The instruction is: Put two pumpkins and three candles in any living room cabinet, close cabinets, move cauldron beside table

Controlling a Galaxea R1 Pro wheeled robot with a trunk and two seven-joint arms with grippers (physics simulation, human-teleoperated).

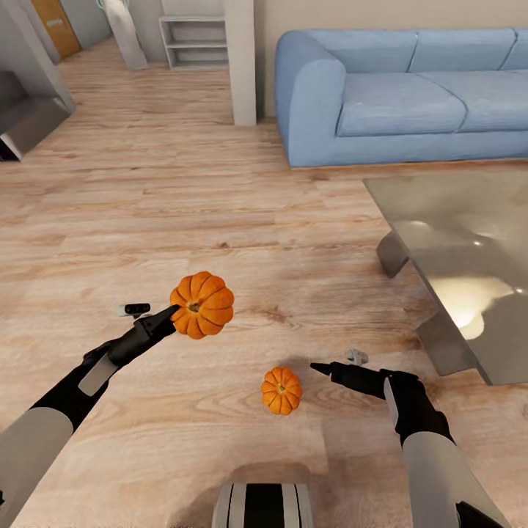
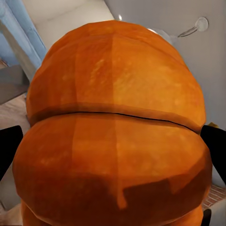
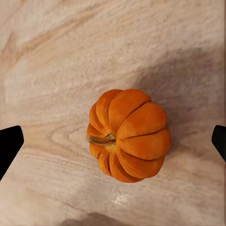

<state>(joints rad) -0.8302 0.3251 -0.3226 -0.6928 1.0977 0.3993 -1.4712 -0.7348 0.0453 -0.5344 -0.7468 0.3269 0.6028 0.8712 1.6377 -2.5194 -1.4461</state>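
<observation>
Above the wood floor [image 1: 147, 220], left fingers [image 2: 9, 150] clamp one pumpkin [image 1: 202, 304]; right fingers [image 3: 10, 146] spread wide over another [image 1: 281, 390].

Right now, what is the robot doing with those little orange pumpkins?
The robot's left end effector is holding one round orange ribbed pumpkin up off the pale wooden floor. A second orange pumpkin sits on the floor, and the right end effector hangs over it, open and not touching it. The glossy glass-topped coffee table and a blue sofa are nearby. Neither pumpkin is put away yet.
</observation>
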